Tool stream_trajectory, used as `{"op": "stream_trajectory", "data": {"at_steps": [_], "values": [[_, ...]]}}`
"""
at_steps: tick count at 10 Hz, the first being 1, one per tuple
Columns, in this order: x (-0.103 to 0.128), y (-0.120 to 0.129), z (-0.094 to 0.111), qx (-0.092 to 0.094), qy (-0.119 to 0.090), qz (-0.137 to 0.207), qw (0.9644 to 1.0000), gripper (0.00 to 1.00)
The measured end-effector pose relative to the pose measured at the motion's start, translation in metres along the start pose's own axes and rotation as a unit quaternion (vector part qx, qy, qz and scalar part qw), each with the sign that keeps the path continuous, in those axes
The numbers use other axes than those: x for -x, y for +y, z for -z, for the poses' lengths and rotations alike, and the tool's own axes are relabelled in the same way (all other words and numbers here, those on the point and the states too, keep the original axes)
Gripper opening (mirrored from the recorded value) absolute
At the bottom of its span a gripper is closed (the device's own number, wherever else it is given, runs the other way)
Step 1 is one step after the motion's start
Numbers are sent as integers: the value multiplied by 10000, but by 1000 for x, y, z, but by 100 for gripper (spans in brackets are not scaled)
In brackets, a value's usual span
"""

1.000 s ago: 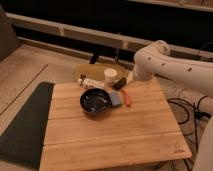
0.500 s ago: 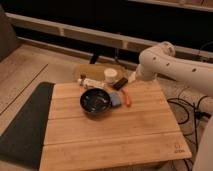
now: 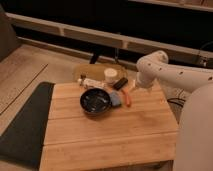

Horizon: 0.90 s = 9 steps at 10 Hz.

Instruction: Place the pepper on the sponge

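The orange-red pepper [image 3: 127, 98] lies on the wooden table [image 3: 110, 135], just right of the blue sponge [image 3: 116, 99] and close against it. The sponge sits at the right rim of the black bowl [image 3: 95, 101]. My gripper [image 3: 134, 90] hangs at the end of the white arm [image 3: 165, 72], well above and to the right of the pepper's far end. It does not touch the pepper.
A dark rectangular bar [image 3: 120, 83], a white cup [image 3: 110, 75] and a white tube [image 3: 93, 83] stand behind the bowl near a tan board [image 3: 87, 70]. A dark mat [image 3: 25, 125] lies left of the table. Cables trail on the floor at right.
The arm's upper part has moved down a little. The pepper, sponge and bowl have not moved.
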<state>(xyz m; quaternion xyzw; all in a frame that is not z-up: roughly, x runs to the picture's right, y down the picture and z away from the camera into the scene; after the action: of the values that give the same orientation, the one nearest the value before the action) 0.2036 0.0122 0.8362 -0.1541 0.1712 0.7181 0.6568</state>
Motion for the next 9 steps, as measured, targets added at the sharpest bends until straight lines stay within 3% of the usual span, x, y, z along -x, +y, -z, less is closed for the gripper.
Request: {"op": "stream_trajectory", "data": {"at_steps": [5,9], "values": [[23,-18,-32,-58,162,207,9996,65],[18,-5,-72,314,466,306,9980,65]]}}
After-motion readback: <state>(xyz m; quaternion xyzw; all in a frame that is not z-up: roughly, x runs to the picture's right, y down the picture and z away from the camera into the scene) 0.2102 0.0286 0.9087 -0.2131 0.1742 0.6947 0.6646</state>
